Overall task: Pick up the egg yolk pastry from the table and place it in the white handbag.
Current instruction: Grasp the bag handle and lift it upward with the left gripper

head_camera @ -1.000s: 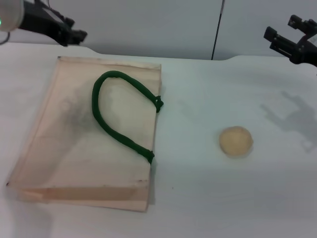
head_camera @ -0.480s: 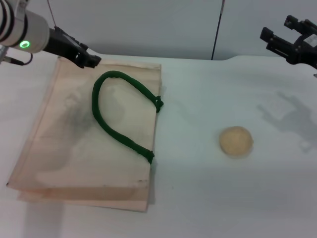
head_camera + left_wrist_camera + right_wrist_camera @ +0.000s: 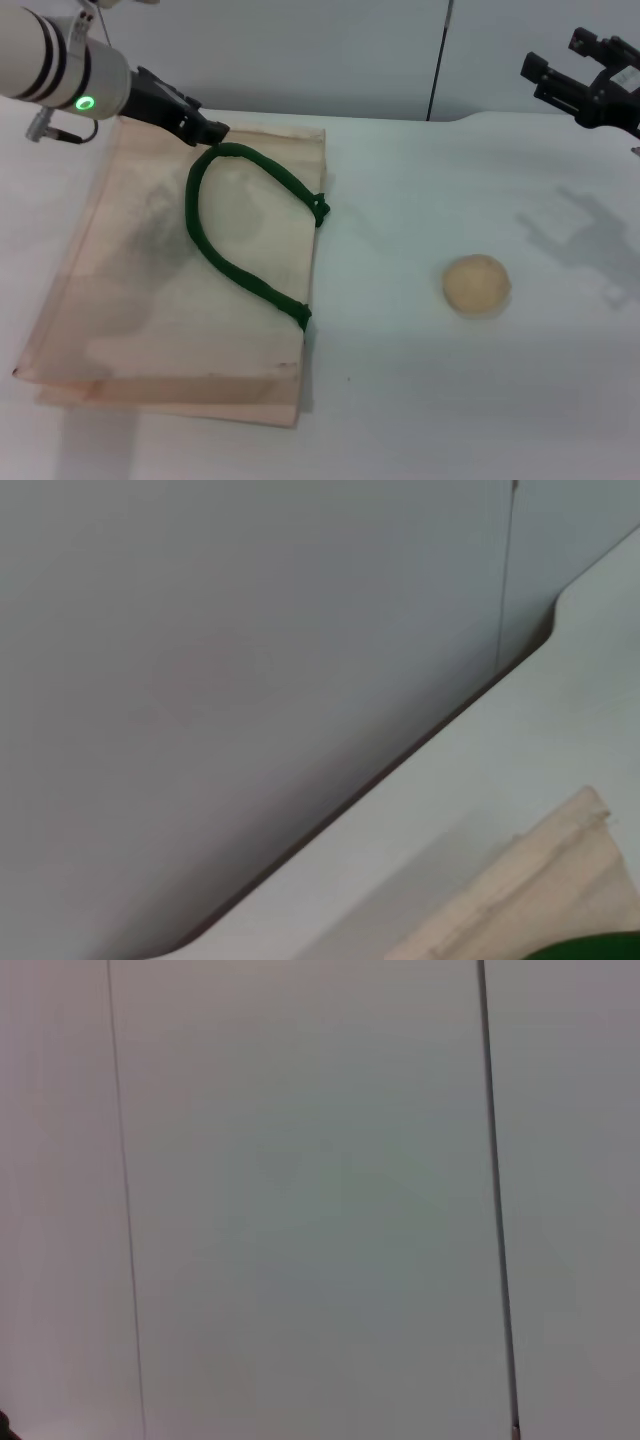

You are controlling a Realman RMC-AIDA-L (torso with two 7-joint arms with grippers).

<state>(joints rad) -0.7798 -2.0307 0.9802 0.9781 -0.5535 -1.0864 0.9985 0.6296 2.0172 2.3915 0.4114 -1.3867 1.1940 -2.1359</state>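
Note:
The egg yolk pastry [image 3: 477, 285] is a small round tan ball on the white table, to the right of the bag. The white handbag [image 3: 130, 300] lies flat at the left, its dark green rope handle [image 3: 235, 265] looped on top. My left gripper [image 3: 208, 130] is over the bag's far edge, its tip right by the top of the handle loop. The left wrist view shows a corner of the bag [image 3: 560, 880] and a sliver of the handle [image 3: 595, 950]. My right gripper [image 3: 562, 72] is open and empty, raised at the far right, well behind the pastry.
The white table [image 3: 420, 400] runs to a grey wall [image 3: 320, 50] at the back, with a notch in its far edge behind the middle. The right wrist view shows only the wall [image 3: 300, 1200].
My left arm has moved down and slightly right, from the far left corner to the top of the bag's handle. My right gripper has drifted slightly left. The pastry and bag have not moved.

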